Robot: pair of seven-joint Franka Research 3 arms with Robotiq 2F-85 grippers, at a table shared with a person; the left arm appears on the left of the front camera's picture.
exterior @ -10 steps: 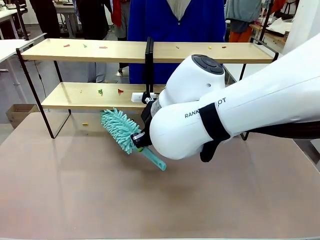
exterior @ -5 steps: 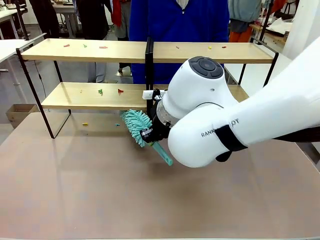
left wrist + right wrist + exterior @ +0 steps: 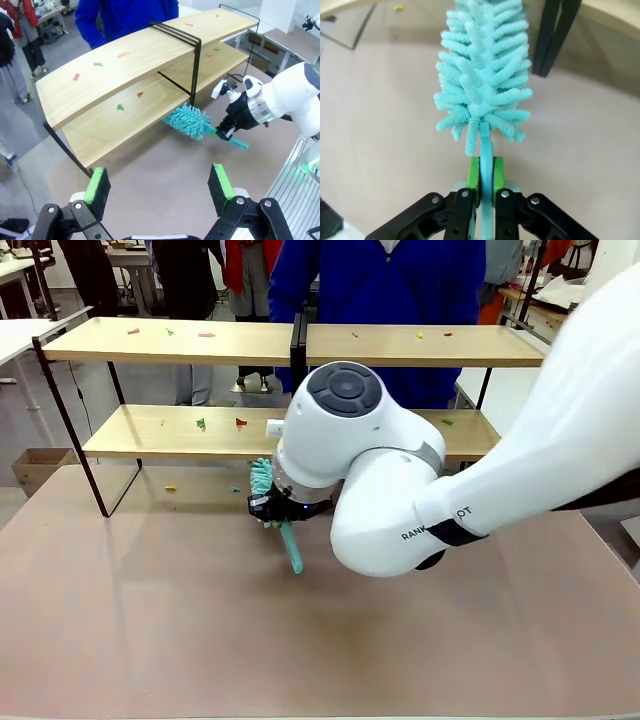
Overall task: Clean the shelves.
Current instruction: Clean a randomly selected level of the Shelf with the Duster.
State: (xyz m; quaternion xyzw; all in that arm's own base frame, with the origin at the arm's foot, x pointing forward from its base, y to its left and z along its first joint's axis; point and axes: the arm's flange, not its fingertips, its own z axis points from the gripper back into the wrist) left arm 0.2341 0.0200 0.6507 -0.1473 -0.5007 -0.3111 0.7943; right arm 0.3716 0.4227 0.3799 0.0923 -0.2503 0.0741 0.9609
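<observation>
Duster (image 3: pixel 262 478) nearer shelves (image 3: pixel 180 432); arm (image 3: pixel 520 440) print "OT"

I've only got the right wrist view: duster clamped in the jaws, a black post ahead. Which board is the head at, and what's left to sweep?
Observer: The duster has its head just under the front edge of the lower board of the shelves, beside the centre post.
Operator: Any scraps on that board?
Observer: A green scrap and a red scrap, both to the robot's left of the duster.
Operator: And the top board?
Observer: Several small coloured bits lie on both halves, among them a pink scrap.
</observation>
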